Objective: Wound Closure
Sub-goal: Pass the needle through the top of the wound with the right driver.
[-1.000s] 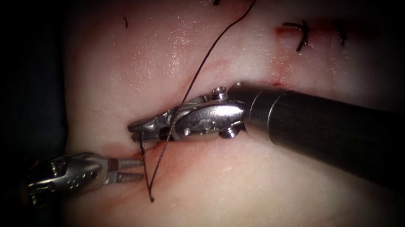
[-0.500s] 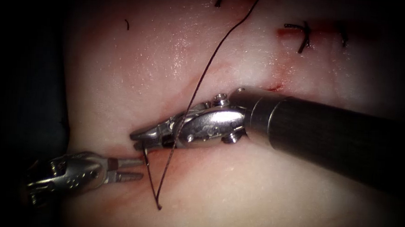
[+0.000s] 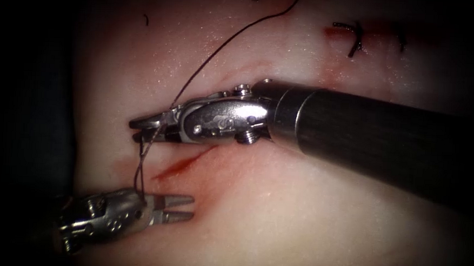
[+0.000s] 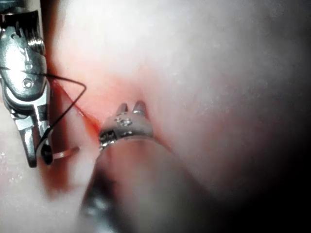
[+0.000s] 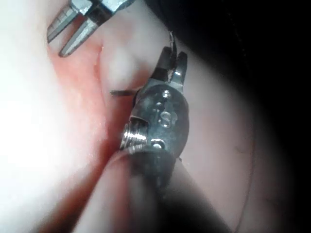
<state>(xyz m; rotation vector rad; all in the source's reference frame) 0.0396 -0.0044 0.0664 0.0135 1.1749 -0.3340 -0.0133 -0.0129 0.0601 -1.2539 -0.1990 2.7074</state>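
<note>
Since a second ago, moved up and off the cut (image 3: 178, 167) with the right tool (image 3: 137, 130), moved forward a little with the left tool (image 3: 189, 209), and drew out the slack loop once hanging under the right jaws. Right jaws now slightly apart, seemingly holding the thread (image 3: 219, 53), which climbs away behind them and drops from their tips to just behind the left tool's jaws. Left jaws apart, holding nothing. Cannot tell where the needle is; possibly the pale sliver beside the right jaws in the left wrist view. Judging progress: finished stitches (image 3: 355, 39) far behind the right tool's wrist, cut between the tools still gaping. Bare tissue (image 3: 297, 217) ahead of the left tips; dark tissue edge close behind that tool.
</note>
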